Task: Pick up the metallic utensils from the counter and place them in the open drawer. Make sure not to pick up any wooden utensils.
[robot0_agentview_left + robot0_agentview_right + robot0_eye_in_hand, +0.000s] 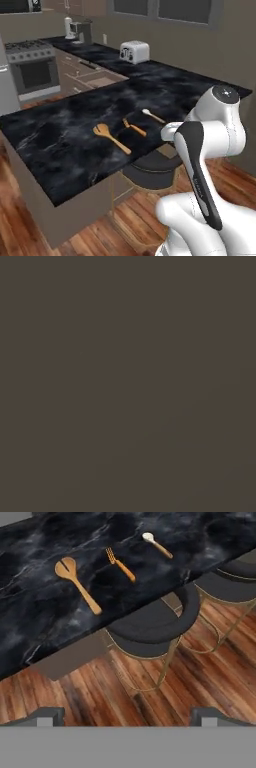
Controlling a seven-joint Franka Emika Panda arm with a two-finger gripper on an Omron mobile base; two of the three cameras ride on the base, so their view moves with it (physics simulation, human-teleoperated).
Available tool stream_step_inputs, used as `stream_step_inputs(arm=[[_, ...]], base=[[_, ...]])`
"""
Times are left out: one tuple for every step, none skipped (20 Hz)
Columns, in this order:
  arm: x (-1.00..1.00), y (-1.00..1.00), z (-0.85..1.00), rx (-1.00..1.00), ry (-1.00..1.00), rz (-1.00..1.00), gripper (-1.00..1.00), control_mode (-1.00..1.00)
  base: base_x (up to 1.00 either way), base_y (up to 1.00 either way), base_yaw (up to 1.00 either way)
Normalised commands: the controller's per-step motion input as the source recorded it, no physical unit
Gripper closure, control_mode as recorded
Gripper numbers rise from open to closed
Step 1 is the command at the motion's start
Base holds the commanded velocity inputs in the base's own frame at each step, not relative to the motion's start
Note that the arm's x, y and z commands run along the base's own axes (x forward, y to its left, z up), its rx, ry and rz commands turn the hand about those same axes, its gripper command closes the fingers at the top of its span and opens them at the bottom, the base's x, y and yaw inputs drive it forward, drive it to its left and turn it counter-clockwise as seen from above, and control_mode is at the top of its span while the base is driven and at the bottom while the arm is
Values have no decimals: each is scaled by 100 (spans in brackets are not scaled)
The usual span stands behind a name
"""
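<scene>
While the tool (128,714) is hanging open over the floor, the fork (120,563) is lying ahead on the table (40,622), handle pointing toward it.

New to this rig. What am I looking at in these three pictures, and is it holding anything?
A white robot arm with dark joints on a drivable base, in a rendered kitchen. One picture looks over the arm from behind on its left; the flat brown one comes from behind on its right; the third looks along the hand, its dark fingers spread open, holding nothing. On the glossy black marble-look counter lie a long light-wood spoon with a notched head, a slim orange fork and a short utensil with a pale end and brown handle. Dark round stools stand below.
</scene>
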Motion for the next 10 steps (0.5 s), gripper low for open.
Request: stream_step_inputs(arm=[[0,0,0,0,0,0,-100,100],[0,0,0,0,0,0,-100,100],[0,0,0,0,0,0,-100,100],[0,0,0,0,0,0,-100,100],[0,0,0,0,0,0,-100,100],[0,0,0,0,0,0,-100,100],[0,0,0,0,0,0,-100,100],[0,0,0,0,0,0,-100,100],[0,0,0,0,0,0,-100,100],[0,0,0,0,0,0,-100,100]], base=[[50,-69,73],[52,-65,75],[54,-63,75],[53,-66,75],[32,-81,70],[0,-100,58],[-3,-100,44],[-17,-100,24],[-5,-100,0],[0,-84,0]])
